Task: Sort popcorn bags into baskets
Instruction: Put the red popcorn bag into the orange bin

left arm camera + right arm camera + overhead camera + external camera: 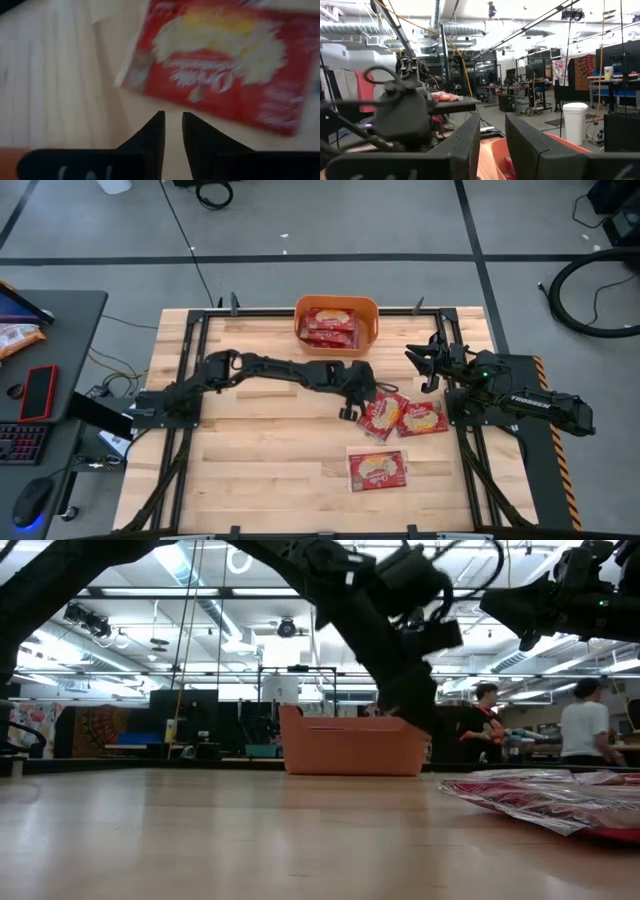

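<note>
Wooden table point(260, 450): left gripper point(349, 411), nearly closed and empty, by bag point(383, 416); open wider, then descend at its nine-o'clock edge.

Three flat red popcorn bags point(383, 417) with cream-yellow pictures lie on the wood; the nearest sits just beside the left claw point(349, 412). Beyond that claw, the orange basket point(371, 318) holds more packets.

A red phone point(39, 392), a keyboard point(20, 445) and a mouse point(30, 502) are seen on a desk point(70, 315) at nine o'clock.
</note>
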Robot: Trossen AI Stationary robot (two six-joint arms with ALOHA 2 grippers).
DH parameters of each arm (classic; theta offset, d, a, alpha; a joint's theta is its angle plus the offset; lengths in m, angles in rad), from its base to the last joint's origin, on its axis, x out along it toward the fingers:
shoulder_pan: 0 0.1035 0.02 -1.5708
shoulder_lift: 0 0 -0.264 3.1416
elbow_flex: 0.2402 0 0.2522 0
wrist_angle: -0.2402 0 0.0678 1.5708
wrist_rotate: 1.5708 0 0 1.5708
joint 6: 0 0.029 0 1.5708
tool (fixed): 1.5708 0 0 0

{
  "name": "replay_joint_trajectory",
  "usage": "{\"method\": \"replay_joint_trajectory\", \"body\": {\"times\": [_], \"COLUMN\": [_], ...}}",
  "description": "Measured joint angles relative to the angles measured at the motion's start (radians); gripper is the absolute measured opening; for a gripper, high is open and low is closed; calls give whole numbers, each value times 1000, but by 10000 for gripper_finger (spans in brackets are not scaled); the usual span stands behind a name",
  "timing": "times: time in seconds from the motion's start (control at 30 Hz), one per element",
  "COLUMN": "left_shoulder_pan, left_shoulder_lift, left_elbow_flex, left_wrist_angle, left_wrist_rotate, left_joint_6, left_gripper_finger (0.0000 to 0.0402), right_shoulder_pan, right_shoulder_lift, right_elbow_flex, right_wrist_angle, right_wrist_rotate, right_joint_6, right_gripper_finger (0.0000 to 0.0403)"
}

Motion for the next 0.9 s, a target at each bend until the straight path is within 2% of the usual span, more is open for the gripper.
{"method": "replay_joint_trajectory", "body": {"times": [0.13,0.27,0.47,0.73,0.9], "left_shoulder_pan": [-16,-28,-52,-64,-65], "left_shoulder_lift": [33,75,142,177,135], "left_elbow_flex": [37,41,43,45,47], "left_wrist_angle": [72,218,334,228,21], "left_wrist_rotate": [46,119,141,140,107], "left_joint_6": [-72,-136,-145,-144,-140], "left_gripper_finger": [52,44,43,43,43], "right_shoulder_pan": [0,0,0,0,0], "right_shoulder_lift": [0,3,7,15,15], "right_elbow_flex": [0,0,0,0,0], "right_wrist_angle": [2,6,0,-2,1], "right_wrist_rotate": [-2,-4,-1,1,0], "right_joint_6": [0,0,0,0,0], "right_gripper_finger": [96,96,96,96,96]}}
